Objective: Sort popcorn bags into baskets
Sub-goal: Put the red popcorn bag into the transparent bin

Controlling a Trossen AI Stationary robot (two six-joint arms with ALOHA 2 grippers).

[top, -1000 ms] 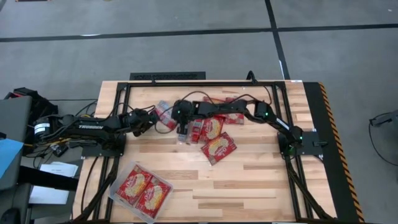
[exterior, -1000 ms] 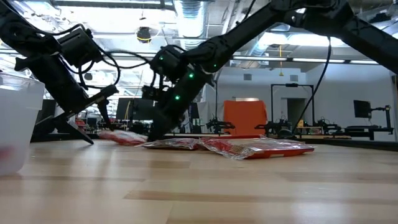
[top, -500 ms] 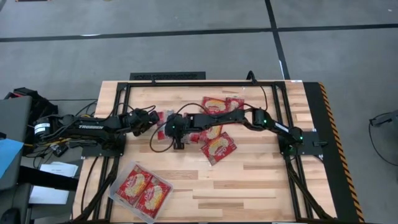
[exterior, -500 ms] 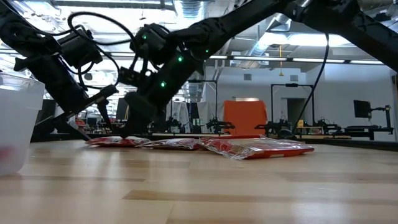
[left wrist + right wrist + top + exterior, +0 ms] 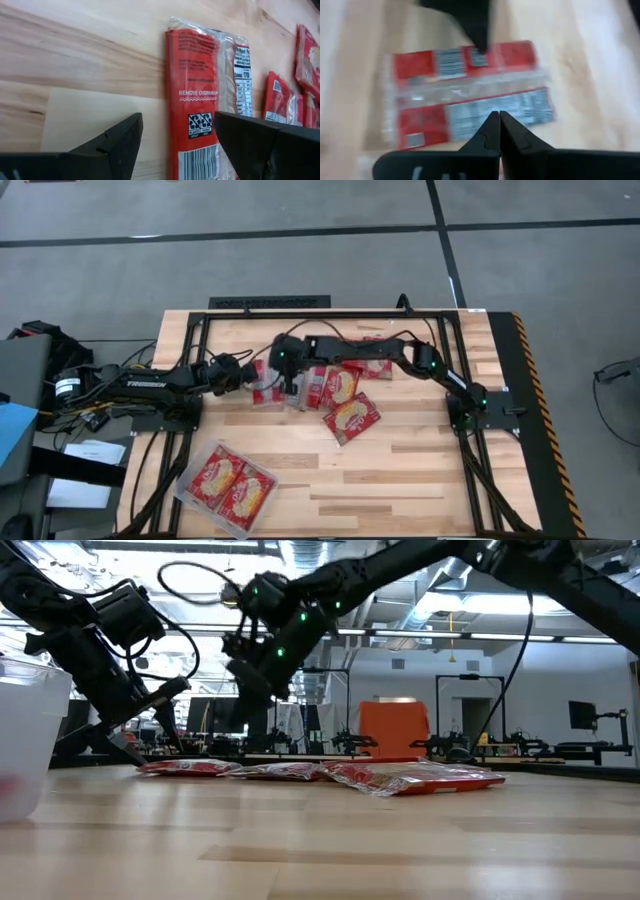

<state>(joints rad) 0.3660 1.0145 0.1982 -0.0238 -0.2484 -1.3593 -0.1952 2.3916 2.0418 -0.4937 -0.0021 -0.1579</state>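
Popcorn bag [image 5: 207,107]: flat, glossy red film, barcode side up, lying on the wood table [image 5: 400,470] directly ahead of the left gripper [image 5: 177,145]. Its long axis runs into the part-open, empty jaws. Right gripper [image 5: 495,131] hovers above it, pinched closed, holding nothing. Left arm is nearer. Clear plastic basket [image 5: 185,485] holds 2 bags.

Clear tray [image 5: 184,492] near table's front-left corner, two red popcorn bags [image 5: 229,486] flat inside, side by side. Loose bags [image 5: 350,416] clustered mid-table, flat; one [image 5: 200,120] label-side up, barcode showing.
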